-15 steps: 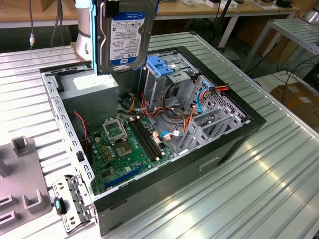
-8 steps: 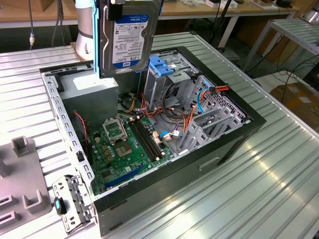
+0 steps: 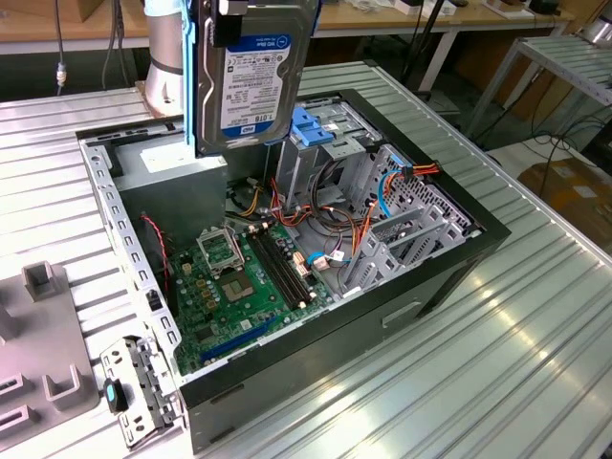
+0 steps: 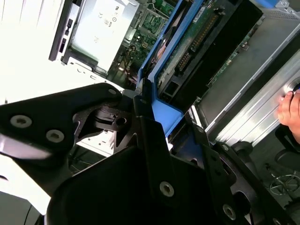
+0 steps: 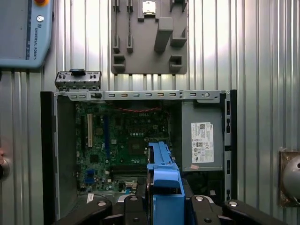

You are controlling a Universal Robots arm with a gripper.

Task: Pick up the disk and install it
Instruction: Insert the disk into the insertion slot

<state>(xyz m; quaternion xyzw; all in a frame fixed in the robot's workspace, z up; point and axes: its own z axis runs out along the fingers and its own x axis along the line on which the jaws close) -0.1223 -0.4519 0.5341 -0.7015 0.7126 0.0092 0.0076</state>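
Claw [image 4: 141,101] is clamped on the disk [image 3: 253,81], a rectangular silver metal hard drive with a white label, a blue band across the label's top and a blue plastic carrier frame along its edges. My black fingers [image 4: 152,140] pinch that frame at one short end.

Disk is in the air, hanging straight below the claw with its long axis upright. It hangs over the open black computer case [image 3: 449,258] on the ribbed metal table [image 3: 535,344], touching nothing inside.

Tall grey metal cage with blue plastic cap [image 3: 317,134] sits lower, just toward the exterior view's right of the disk's bottom edge.

In the first wrist view the frame is edge-on above the green motherboard [image 5: 126,136], with the grey power-supply box with white sticker [image 5: 202,140] beside it.

A person's hand [image 4: 290,110] is off to one side, well apart.

Disk not yet installed
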